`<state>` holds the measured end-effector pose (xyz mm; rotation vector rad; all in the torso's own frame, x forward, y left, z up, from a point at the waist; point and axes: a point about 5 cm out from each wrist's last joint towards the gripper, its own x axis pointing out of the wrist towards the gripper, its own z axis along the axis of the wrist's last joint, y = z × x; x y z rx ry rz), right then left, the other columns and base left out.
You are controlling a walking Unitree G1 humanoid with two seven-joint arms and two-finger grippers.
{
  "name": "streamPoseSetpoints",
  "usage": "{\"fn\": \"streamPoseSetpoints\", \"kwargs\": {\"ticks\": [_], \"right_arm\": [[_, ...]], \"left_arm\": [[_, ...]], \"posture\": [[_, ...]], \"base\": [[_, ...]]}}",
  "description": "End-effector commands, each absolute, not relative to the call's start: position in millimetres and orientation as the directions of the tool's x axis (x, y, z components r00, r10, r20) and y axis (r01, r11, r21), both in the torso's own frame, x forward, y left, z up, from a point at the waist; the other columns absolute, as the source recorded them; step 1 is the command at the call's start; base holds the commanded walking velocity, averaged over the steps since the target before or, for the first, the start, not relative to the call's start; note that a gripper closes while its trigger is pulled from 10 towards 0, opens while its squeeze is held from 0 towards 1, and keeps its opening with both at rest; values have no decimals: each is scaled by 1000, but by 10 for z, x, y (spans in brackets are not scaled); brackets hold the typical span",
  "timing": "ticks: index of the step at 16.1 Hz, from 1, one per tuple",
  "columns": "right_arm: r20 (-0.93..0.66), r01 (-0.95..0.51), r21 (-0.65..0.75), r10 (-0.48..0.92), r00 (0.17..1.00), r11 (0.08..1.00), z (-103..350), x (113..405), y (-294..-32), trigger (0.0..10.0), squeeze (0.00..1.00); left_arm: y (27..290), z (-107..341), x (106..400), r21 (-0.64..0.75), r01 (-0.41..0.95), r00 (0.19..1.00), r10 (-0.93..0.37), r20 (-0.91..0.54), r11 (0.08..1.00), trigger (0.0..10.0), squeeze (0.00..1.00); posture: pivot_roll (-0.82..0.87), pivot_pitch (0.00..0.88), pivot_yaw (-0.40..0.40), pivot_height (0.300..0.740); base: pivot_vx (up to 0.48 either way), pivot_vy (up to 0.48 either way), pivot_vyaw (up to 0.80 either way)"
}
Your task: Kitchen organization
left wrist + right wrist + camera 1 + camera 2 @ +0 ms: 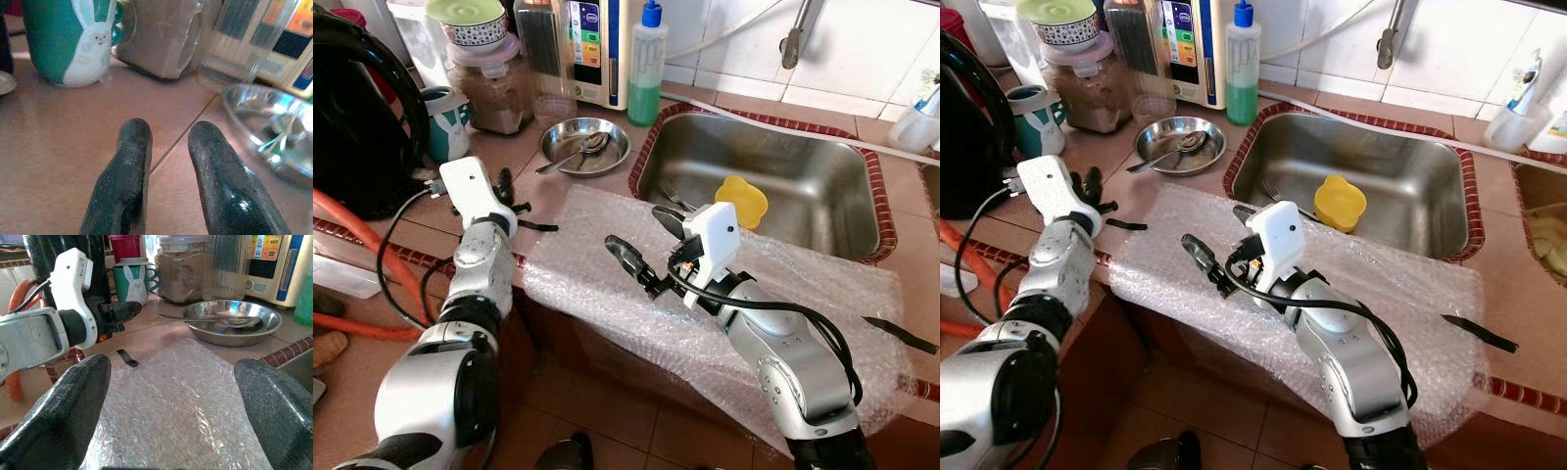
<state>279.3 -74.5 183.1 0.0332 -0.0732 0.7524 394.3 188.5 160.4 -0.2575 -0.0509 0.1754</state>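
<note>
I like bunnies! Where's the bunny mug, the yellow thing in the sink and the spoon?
bunny mug (pixel 90 44): left wrist view, rabbit picture.
yellow thing (pixel 742 201): left eye view, its top.
spoon (pixel 234 322): right wrist view, its bowl.

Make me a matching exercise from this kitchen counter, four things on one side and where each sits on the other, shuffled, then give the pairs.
Things:
1. spoon
2. yellow cup
3. bunny mug
4. bubble wrap

Places:
A. inside the sink
B. spread over the counter edge under the right gripper
C. in the steel dish
D. beside the brown jar

Pairs: 1-C, 2-A, 3-D, 4-B
</note>
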Motion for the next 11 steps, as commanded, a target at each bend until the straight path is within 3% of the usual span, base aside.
{"fn": "streamPoseSetpoints", "kwargs": {"ticks": [1,7,11], "right_arm": [[82,-683,1,681,728,730,1840,2793,-750,10000,0],[80,-687,-4,685,724,727,1844,2796,-749,10000,0],[80,-688,-3,686,723,725,1842,2793,-741,10000,0]], "left_arm": [[1859,1684,3979,-322,-148,985,168,34,935,10000,1000],[1813,1818,4030,-602,-125,981,190,46,789,10000,1000],[1700,1784,4041,-714,-103,988,151,4,692,10000,1000]], "posture": [[-38,112,8,740],[-40,108,6,740],[-38,109,4,740]], "base": [[0,0,0],[0,0,0],[0,0,0]]}}
